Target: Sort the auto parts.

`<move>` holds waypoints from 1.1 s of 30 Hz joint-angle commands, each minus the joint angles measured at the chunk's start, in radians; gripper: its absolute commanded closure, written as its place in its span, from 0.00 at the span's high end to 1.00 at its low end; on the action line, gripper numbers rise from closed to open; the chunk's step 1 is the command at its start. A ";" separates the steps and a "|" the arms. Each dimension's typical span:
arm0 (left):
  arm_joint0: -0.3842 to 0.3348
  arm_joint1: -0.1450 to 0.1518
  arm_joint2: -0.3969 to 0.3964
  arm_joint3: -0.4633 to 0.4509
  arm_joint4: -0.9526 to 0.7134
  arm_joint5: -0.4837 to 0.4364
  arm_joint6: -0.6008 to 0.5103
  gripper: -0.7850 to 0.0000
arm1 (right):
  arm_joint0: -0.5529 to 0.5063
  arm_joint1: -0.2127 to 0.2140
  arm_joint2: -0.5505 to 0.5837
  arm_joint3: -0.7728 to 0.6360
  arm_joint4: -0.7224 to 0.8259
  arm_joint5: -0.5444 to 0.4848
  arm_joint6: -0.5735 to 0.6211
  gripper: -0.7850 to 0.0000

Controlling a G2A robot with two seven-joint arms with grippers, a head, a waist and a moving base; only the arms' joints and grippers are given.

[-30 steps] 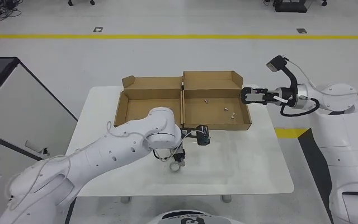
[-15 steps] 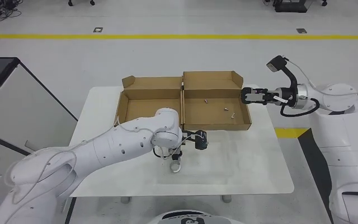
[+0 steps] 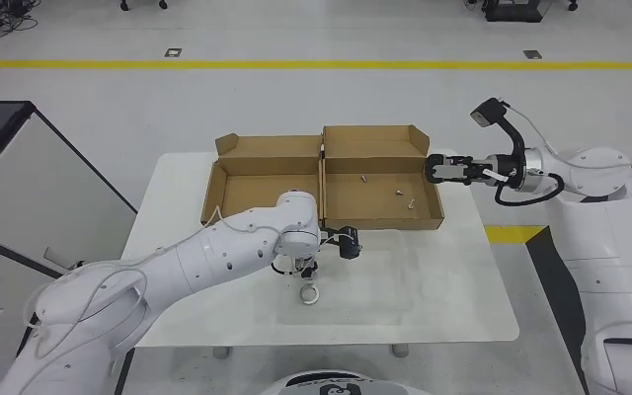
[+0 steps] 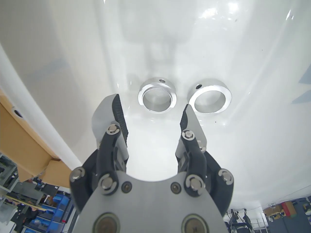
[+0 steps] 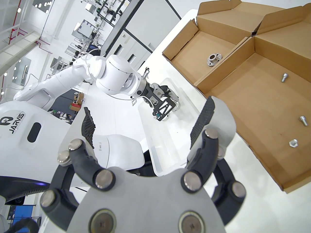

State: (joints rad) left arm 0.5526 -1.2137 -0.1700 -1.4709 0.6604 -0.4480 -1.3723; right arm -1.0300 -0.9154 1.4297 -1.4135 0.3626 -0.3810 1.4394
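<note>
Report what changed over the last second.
The left hand, open and empty, partly closed its fingers and came down toward the table, nearer the rings. Nothing was taken hold of or let go. The right hand, the boxes and the rings stayed put.

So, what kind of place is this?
Most likely a factory hall or robot test lab: a grey floor with a yellow line, workstations behind, and blue parts bins.
</note>
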 commanded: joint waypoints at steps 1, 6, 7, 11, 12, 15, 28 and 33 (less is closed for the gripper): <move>-0.001 -0.006 0.000 0.006 0.002 0.003 -0.003 0.55 | 0.000 0.000 0.000 0.000 0.000 0.000 0.000 1.00; -0.004 -0.019 0.000 0.029 0.010 0.005 -0.005 0.50 | 0.000 0.000 0.000 0.000 0.000 0.000 0.000 1.00; -0.003 -0.022 0.000 0.034 0.012 0.004 -0.004 0.51 | 0.000 0.000 0.000 0.000 0.000 0.000 0.000 1.00; -0.004 -0.033 0.000 0.055 0.020 0.002 -0.002 0.48 | 0.000 0.000 0.000 0.000 0.000 0.000 0.000 1.00; -0.003 -0.035 0.000 0.060 0.021 0.001 -0.001 0.48 | 0.000 0.000 0.000 0.000 0.000 0.000 0.000 1.00; 0.003 -0.044 0.000 0.076 0.029 -0.003 0.003 0.47 | 0.000 0.000 0.000 0.000 0.000 0.000 0.000 1.00; 0.032 -0.073 0.000 0.081 0.032 -0.054 0.054 0.48 | 0.000 0.000 0.000 0.000 0.000 0.000 0.000 1.00; 0.043 -0.079 0.000 0.074 0.037 -0.086 0.086 0.48 | 0.000 0.000 0.000 0.000 0.000 0.000 0.000 1.00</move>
State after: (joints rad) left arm 0.5945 -1.2921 -0.1700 -1.3974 0.6948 -0.5296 -1.2913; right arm -1.0300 -0.9154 1.4297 -1.4135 0.3626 -0.3810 1.4394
